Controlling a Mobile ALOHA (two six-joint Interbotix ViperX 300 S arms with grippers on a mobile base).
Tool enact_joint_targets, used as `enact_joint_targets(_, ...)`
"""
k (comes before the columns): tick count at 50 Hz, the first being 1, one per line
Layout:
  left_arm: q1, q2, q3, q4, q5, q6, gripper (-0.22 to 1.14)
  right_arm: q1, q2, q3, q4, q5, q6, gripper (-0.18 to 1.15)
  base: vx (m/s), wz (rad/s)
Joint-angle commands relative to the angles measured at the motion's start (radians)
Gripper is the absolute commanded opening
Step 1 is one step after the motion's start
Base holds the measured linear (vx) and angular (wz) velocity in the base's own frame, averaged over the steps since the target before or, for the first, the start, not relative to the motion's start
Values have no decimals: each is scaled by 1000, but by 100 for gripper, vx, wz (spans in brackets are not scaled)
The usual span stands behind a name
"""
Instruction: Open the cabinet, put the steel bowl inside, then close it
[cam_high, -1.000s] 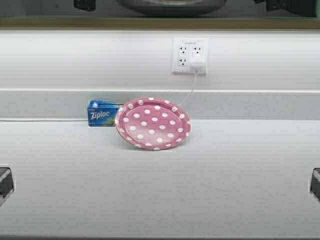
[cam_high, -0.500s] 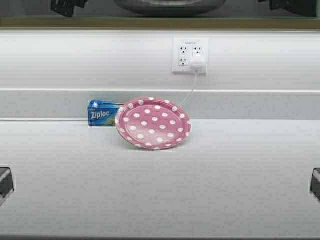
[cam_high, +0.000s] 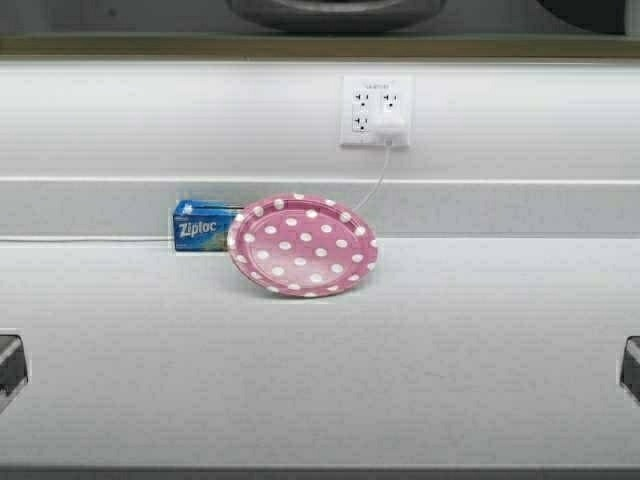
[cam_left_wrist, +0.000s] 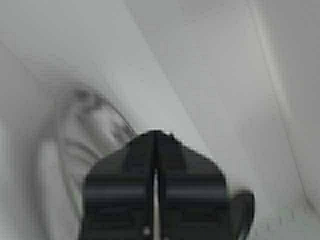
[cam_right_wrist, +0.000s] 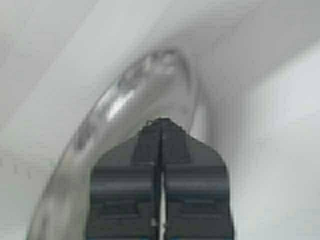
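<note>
The steel bowl (cam_high: 335, 12) sat inside the cabinet (cam_high: 320, 44), on its bottom shelf, only its lower curve showing at the top edge of the high view, directly above the pink plate (cam_high: 302, 246) on the counter (cam_high: 450, 350). Landmark = the bowl.

Left gripper (cam_left_wrist: 155, 150): fingers still closing, nothing between them, tips just beside the bowl's rim on one side, per the left wrist view. Right gripper (cam_right_wrist: 161, 137): fingers likewise closing w/ nothing held, tips close against the bowl's outer wall on the other side. Whether either actually touched the metal couldn't be told; both wrist views were blurred.

Handling, as a judgement: thin stainless, so light and stiff, not fragile, but slick and mirror-smooth. It would slide easily on the shelf if nudged and could ring or rock on its rounded base. The best hold is the thin rolled rim, pinched from opposite sides; the curved wall gives the pads little to bite on.

Well below the bowl: a Ziploc box (cam_high: 200, 228) beside the plate, wall outlet (cam_high: 376, 112) w/ a plugged-in cord.

Bowl looked placed; closing the doors remained.
</note>
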Motion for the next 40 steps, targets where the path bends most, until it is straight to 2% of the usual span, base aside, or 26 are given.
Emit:
enact_joint_targets(1, -17, -51, 20, 49, 34, 98, 1, 58, -86, 23, -6, 91, -158, 8, -6, -5)
enact_joint_targets(4, -20, -72, 46, 57, 81, 179, 8, 86, -115, 26, -5, 158, -265, 10, -8, -6)
enact_joint_targets(8, -20, -114, 78, 57, 144, 285, 5, 121, -160, 28, -2, 245, -419, 8, -10, -7)
enact_joint_targets(12, -20, -156, 107, 57, 209, 393, 4, 127, -192, 35, 2, 308, -489, 8, -12, -8)
enact_joint_targets(27, -18, -169, 124, 57, 388, 750, 4, 126, -232, 117, -5, 339, -526, 8, -19, -7)
enact_joint_targets(40, -18, -163, 155, 57, 400, 825, 4, 123, -242, 146, -17, 347, -529, 8, -20, 2)
